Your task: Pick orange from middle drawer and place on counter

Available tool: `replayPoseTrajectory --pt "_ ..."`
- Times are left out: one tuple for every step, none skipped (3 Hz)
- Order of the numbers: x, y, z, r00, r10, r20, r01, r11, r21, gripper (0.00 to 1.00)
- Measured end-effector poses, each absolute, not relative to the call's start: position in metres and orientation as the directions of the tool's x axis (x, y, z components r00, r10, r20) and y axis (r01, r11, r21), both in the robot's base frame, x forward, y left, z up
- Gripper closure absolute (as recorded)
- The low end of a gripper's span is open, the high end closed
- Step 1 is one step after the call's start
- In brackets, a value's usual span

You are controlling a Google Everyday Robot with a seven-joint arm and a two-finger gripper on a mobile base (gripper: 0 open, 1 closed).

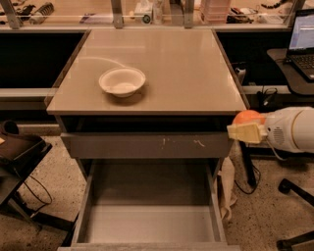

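Observation:
The orange (246,117) is held in my gripper (244,128), which is shut on it just right of the cabinet's front right corner, at about the height of the counter's edge. The gripper's pale fingers (244,133) cover the fruit's lower half, and the white arm (292,128) reaches in from the right. The counter (186,73) is a glossy beige-grey top. The middle drawer (147,223) is pulled out below, and its grey floor is bare.
A white bowl (122,81) sits on the left part of the counter. The scratched drawer front (147,145) sits above the open drawer. A laptop (301,44) is on a side table at right, a cluttered bench (147,12) lies behind, and a dark chair (19,152) is at left.

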State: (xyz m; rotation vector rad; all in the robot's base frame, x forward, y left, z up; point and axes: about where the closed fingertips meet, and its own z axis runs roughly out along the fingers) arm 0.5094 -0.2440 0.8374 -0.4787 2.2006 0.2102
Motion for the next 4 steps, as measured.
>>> replayPoseTrajectory --pt "0.508 -0.244 0.836 -0.567 -0.262 -0.781 -0.407 0.913 -0.011 1.00" --pt "0.531 -0.255 0.866 -0.528 -0.231 -0.817 -0.385 0.923 -0.012 1.00" --pt "0.572 -0.272 0.928 -0.466 -0.204 -0.861 -0.346 0.938 -0.035 1.00" --pt "0.599 -0.253 0.979 -0.404 -0.171 -0.898 -0.347 0.938 -0.023 1.00"
